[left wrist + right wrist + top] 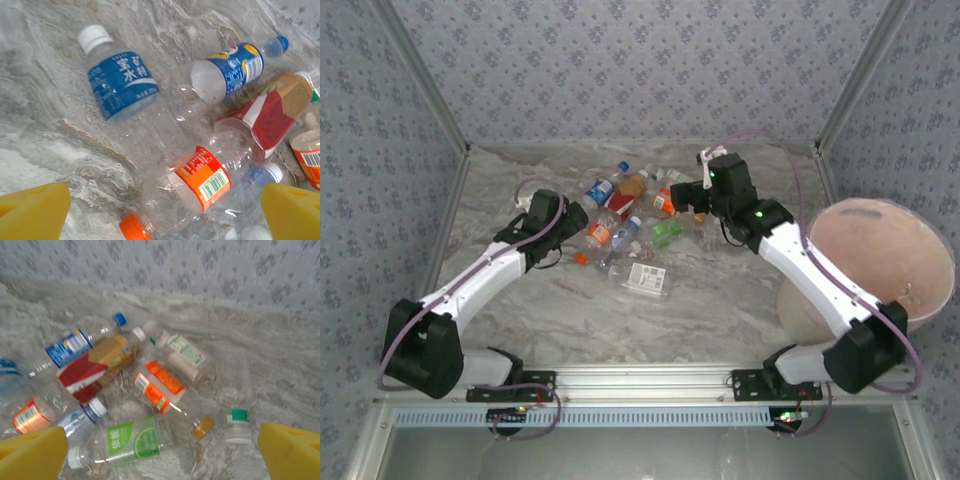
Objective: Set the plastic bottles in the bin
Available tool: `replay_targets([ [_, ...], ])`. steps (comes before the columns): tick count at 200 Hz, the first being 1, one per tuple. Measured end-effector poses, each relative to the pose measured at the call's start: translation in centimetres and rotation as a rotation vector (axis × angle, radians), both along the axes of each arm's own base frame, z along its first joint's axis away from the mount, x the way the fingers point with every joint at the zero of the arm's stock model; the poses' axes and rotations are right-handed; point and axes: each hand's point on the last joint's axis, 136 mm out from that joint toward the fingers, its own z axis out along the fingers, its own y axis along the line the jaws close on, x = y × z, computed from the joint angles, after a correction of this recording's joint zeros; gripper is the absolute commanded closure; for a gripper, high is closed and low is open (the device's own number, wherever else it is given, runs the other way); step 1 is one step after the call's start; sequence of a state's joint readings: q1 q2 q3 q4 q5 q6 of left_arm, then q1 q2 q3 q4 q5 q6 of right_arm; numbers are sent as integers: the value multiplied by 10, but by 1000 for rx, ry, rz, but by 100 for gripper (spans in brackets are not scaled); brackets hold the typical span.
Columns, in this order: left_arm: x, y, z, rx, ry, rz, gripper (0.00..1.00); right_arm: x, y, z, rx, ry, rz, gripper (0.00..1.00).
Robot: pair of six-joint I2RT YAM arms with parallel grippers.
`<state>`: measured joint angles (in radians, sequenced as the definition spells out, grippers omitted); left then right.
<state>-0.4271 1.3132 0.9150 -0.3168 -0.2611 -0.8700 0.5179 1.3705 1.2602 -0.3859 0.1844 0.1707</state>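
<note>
The marble-patterned table [720, 320] is carrying everything here. The bin [880, 265] is sitting at its right side, just beside the right arm [810, 270]. That arm is reaching in over the far right of the plastic bottles [630, 215], while the left arm [485, 275] is stretching in from the left. The pile is lying between them at mid-table, well apart from the bin.

The left gripper [162, 215] is hovering with its yellow fingers [35, 210] spread wide, gripping nothing. Under it, a blue-labelled bottle [122, 82] is lying beside an orange-labelled bottle [200, 177] with an orange cap. The right gripper [162, 455] is hanging wide open too — its fingers [292, 452] are holding nothing. It is looking down on a green-labelled bottle [127, 440] lying on its side, and on a green-capped bottle [239, 427] sitting near the right-hand finger.
</note>
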Motion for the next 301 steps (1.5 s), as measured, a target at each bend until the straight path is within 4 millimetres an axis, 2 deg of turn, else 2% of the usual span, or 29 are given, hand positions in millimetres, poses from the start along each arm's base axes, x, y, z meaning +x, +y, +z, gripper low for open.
replay_targets([
  [30, -2, 9, 4, 27, -10, 33, 2, 21, 3, -42, -58, 124, -32, 0],
  [59, -6, 13, 1, 36, -3, 41, 2, 37, -24, -78, -62, 239, -122, 0],
  [86, -10, 21, -7, 33, 12, 59, 2, 51, -45, -95, -62, 308, -187, 0],
  [128, -19, 33, -21, -8, 28, 90, 2, 74, -47, -120, -109, 377, -243, 0],
  [145, -21, 33, -22, -20, 26, 89, 2, 81, -53, -135, -114, 411, -267, 1],
  [177, -22, 36, -13, -40, -8, 98, 2, 92, -76, -163, -107, 487, -321, 5],
  [211, -24, 41, -13, -47, -13, 115, 2, 108, -90, -177, -103, 511, -360, 17],
  [266, -24, 44, -15, -45, -9, 122, 2, 147, -85, -187, -65, 498, -247, 10],
  [282, -24, 46, -16, -44, -6, 130, 2, 162, -84, -189, -63, 489, -222, 11],
  [301, -24, 49, -17, -48, -5, 143, 2, 171, -84, -194, -75, 492, -207, 16],
])
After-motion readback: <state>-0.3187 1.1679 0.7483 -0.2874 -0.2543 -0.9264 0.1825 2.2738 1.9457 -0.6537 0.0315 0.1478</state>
